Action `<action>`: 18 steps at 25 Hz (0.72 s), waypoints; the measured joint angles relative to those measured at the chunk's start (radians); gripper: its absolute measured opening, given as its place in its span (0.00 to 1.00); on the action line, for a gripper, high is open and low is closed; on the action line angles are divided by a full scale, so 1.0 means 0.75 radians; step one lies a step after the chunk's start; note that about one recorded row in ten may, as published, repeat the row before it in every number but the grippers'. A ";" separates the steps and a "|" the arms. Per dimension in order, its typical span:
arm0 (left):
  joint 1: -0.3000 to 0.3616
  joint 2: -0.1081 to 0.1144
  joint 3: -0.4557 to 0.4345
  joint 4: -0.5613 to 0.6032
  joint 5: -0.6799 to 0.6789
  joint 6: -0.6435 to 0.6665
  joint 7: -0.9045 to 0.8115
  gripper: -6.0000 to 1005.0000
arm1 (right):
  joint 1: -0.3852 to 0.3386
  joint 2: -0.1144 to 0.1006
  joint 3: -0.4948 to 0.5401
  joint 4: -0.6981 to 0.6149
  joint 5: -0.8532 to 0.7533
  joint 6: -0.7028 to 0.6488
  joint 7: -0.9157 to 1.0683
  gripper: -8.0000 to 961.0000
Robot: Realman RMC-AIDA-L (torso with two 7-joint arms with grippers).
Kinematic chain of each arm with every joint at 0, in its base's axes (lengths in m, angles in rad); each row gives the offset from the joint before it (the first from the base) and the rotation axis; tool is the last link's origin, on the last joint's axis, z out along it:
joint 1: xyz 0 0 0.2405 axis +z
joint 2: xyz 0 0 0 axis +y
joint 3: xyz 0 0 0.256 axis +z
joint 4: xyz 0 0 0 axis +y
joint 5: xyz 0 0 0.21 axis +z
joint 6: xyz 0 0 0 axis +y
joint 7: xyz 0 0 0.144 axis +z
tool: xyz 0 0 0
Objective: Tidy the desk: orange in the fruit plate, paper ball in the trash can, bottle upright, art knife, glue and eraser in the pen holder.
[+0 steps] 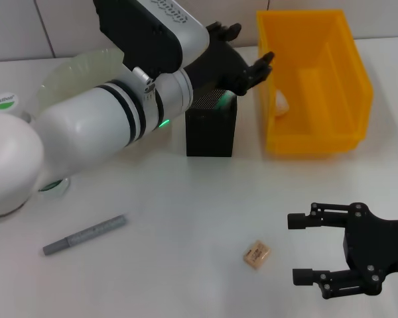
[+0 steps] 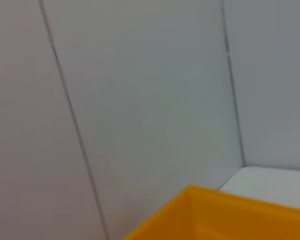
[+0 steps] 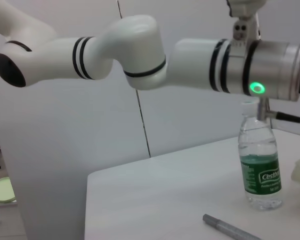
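Observation:
My left gripper [image 1: 247, 48] is open and empty, above the black mesh pen holder [image 1: 211, 129] and next to the yellow trash can [image 1: 315, 136]. A white lump [image 1: 282, 103] lies inside the can. My right gripper [image 1: 297, 248] is open, low at the front right, just right of the tan eraser [image 1: 257, 254]. The grey art knife [image 1: 85, 235] lies at the front left. The bottle [image 3: 260, 170] stands upright; its cap [image 1: 3, 101] shows at the far left. The fruit plate [image 1: 79, 66] is behind my left arm. The orange and glue are out of view.
My left arm [image 1: 119, 119] spans the left half of the desk and hides part of the plate and bottle. The left wrist view shows the tiled wall and the trash can's rim [image 2: 225, 210]. The art knife's tip [image 3: 230, 230] lies near the bottle.

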 joint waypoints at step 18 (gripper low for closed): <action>0.345 0.018 -0.810 -0.355 -0.675 1.812 1.081 0.84 | -0.020 -0.001 0.104 -0.043 0.007 -0.035 0.042 0.81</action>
